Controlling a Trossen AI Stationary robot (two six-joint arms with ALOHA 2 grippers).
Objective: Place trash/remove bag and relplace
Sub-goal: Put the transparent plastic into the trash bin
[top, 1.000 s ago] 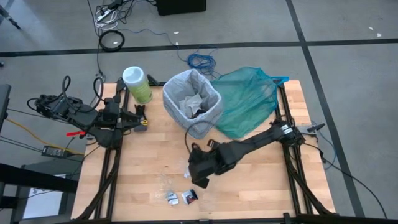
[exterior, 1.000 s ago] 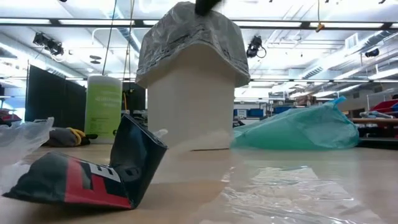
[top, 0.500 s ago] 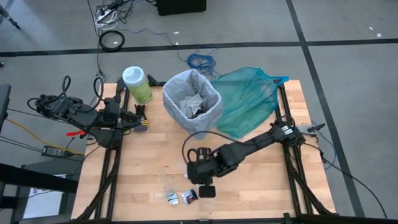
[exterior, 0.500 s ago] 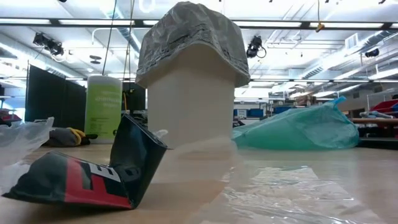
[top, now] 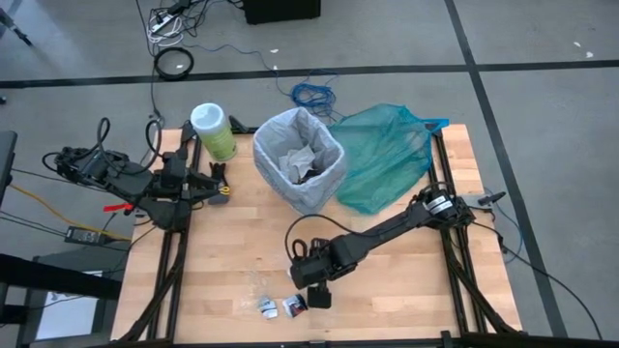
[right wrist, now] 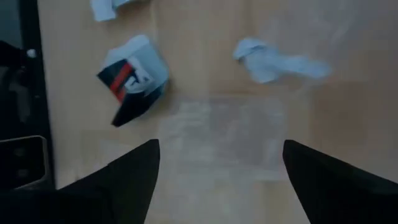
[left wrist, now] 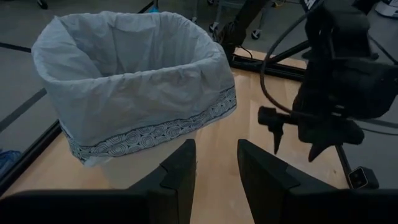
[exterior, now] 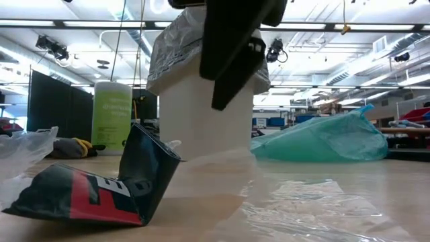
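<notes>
The bin (top: 298, 159) stands at the table's far middle, lined with the pale grey-white bag (left wrist: 134, 81), with scraps of trash inside. More trash lies near the front edge: a dark wrapper with a red stripe (right wrist: 134, 78), a white tissue scrap (right wrist: 267, 62) and a clear film (right wrist: 217, 134). My right gripper (top: 316, 296) hangs open just above these scraps, pointing down and touching none; the low view shows it as a dark shape (exterior: 235, 54). My left gripper (left wrist: 216, 171) waits open at the table's left, facing the bin.
A teal-green plastic bag (top: 387, 159) lies right of the bin. A green canister (top: 213, 130) stands at the far left. My right arm (top: 387, 227) stretches across the table's right half. Another small scrap (top: 268, 306) lies beside the dark wrapper.
My right gripper has moved from in front of the bin toward the table's near edge and come down over the loose scraps, so that it now shows large in the low view. The scraps, bin and bags have stayed put.
</notes>
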